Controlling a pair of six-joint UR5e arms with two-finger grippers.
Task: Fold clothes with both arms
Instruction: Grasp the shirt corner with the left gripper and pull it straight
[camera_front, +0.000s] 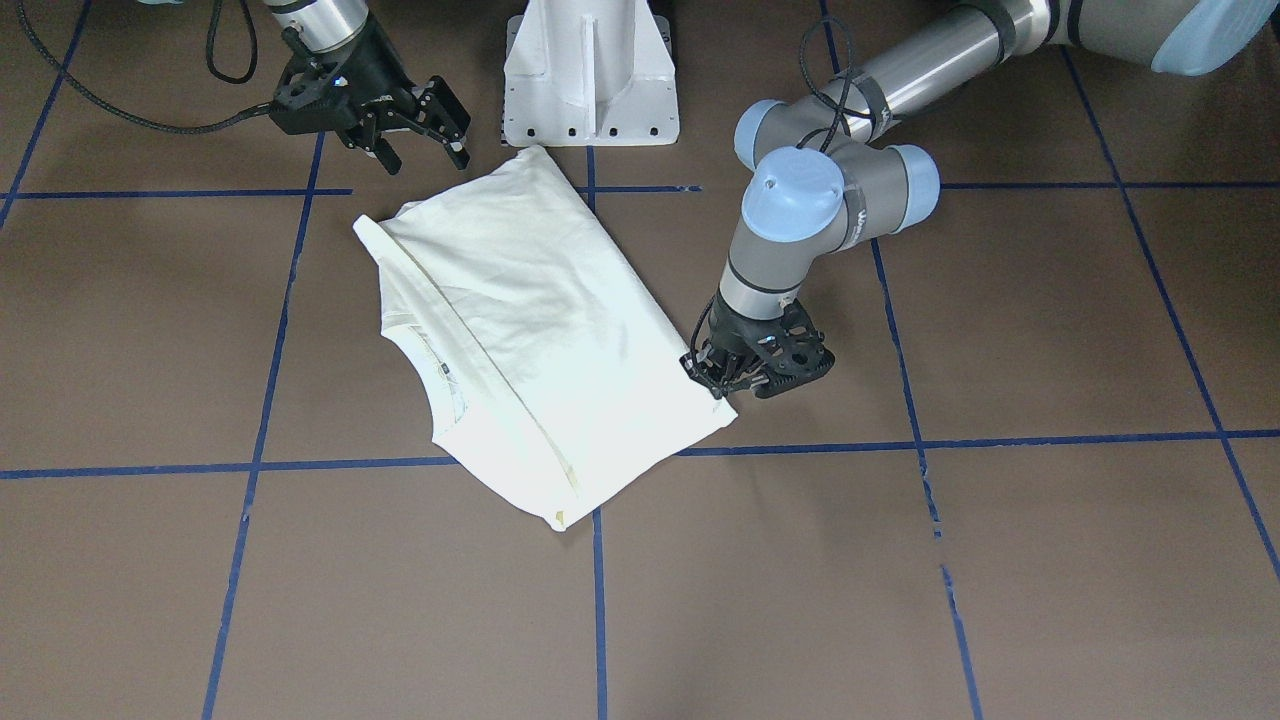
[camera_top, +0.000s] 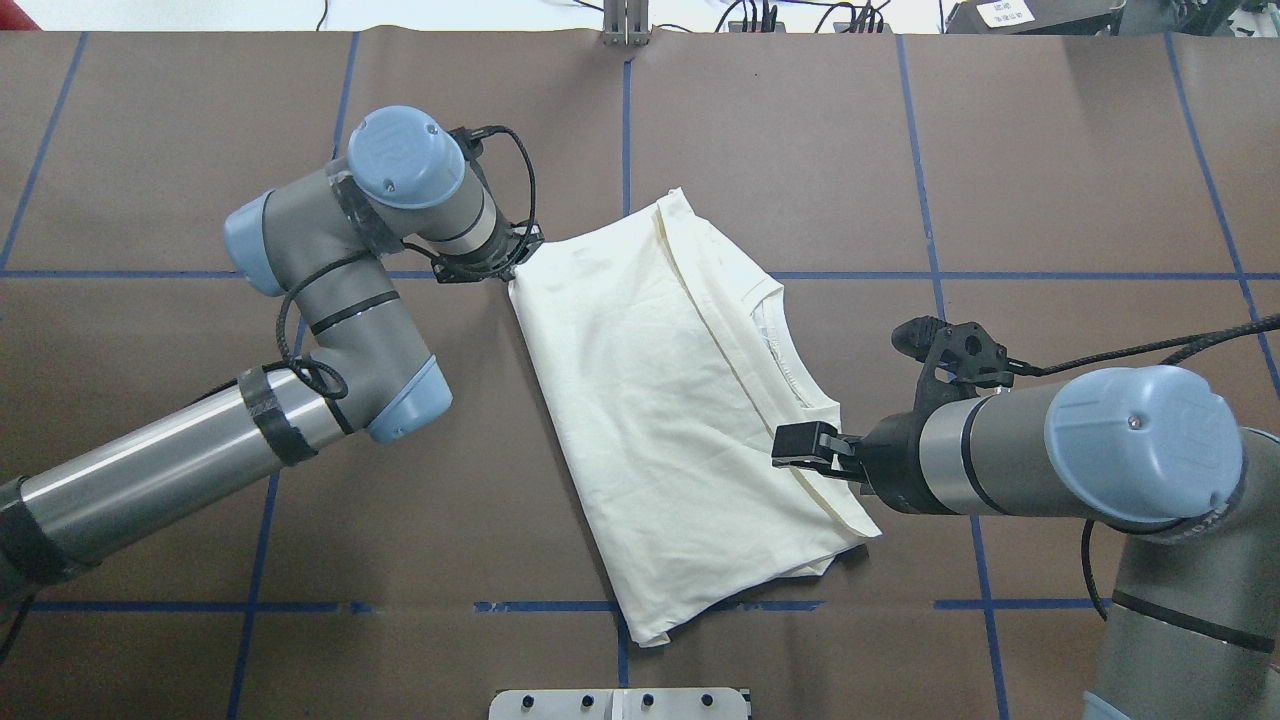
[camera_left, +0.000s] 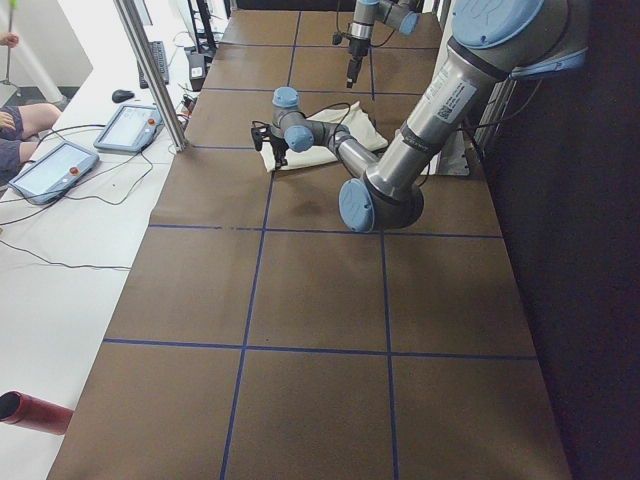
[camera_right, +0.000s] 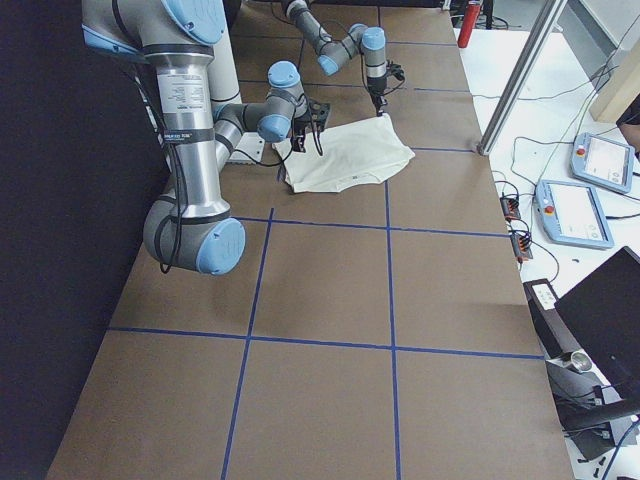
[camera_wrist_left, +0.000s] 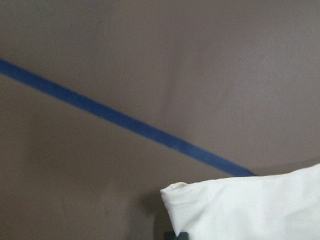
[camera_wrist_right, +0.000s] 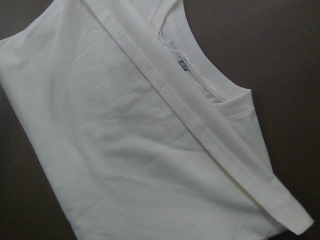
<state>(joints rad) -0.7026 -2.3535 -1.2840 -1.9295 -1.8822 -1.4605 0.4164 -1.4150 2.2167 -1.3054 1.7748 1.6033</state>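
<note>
The folded shirt (camera_front: 540, 320) lies on the counter (camera_front: 1000, 560) between the pincers. The left pincer (camera_front: 718, 388) sits at its corner, grip unclear; the right pincer (camera_front: 426, 157) hovers spread apart. Catching one layer could drag the fold open.

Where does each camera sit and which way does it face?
Front-facing: across the table, facing the robot, steeply down; T-shirt, left pincer, right pincer, pedestal.
Overhead: behind the robot, forward and down; left arm, right arm.
Left: table's left end; left arm near.
Right: table's right end; right arm near.
Left wrist: close over T-shirt corner; pincer tip only.
Right wrist: above the collar; no body.
All share the T-shirt.
</note>
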